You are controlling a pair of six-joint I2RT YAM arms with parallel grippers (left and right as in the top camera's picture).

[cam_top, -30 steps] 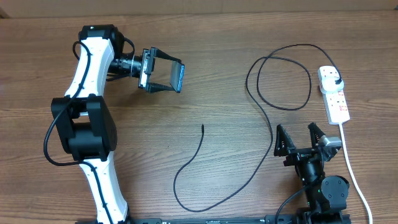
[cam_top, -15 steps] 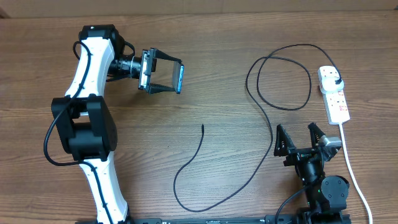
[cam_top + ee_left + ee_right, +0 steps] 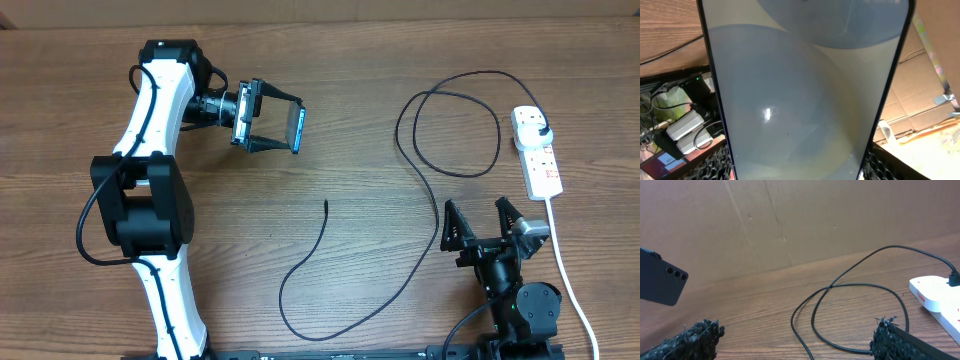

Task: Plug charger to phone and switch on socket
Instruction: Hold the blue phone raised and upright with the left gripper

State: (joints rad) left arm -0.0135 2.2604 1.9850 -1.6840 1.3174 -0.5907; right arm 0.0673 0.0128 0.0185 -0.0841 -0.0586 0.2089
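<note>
Robotics lab bench: left arm and right arm at a wood-grain table, cardboard sheets as backdrop, white power bricks and loose wiring alongside

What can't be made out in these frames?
- Socket switches: too small overhead to read on or off; the right wrist frame's edge cuts the strip.
- Phone port: both ends run past the left wrist frame; too small overhead in the left gripper; the right wrist view shows only its back.
- Charger tip: too small overhead to tell its connector type; absent from both wrist views.
</note>
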